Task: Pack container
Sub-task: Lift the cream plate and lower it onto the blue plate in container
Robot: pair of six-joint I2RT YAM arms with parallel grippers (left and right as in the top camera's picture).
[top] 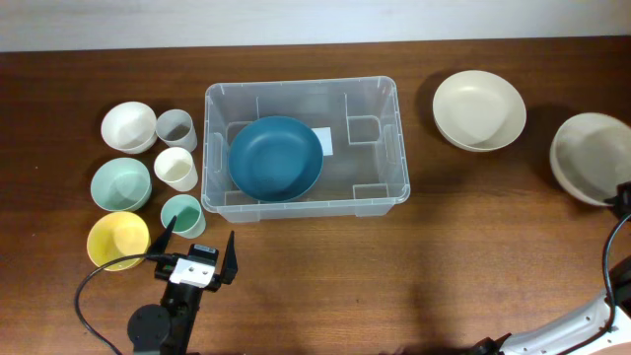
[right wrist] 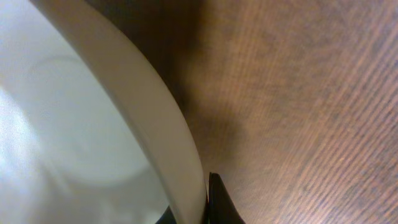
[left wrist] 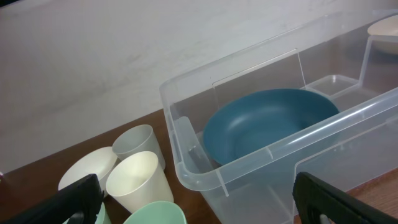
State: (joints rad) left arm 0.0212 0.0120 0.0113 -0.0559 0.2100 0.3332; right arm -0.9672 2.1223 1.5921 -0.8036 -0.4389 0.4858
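Observation:
The clear plastic container [top: 383, 91] stands mid-table with a dark blue bowl [top: 275, 158] inside at its left. In the left wrist view the container's rim [left wrist: 205, 180] and the blue bowl [left wrist: 267, 124] lie just ahead. My left gripper [top: 200, 247] is open and empty in front of the container's near-left corner, beside a mint cup [top: 182, 215]; its fingers [left wrist: 196, 211] are spread wide. My right gripper [top: 623, 197] at the right edge is shut on the rim of a grey-beige bowl [top: 590, 156]; the rim [right wrist: 155, 124] sits between its fingers [right wrist: 202, 205].
Left of the container stand a white bowl [top: 129, 126], a grey cup [top: 175, 129], a cream cup [top: 176, 169], a mint bowl [top: 120, 184] and a yellow bowl [top: 117, 240]. A beige bowl [top: 479, 109] sits right of the container.

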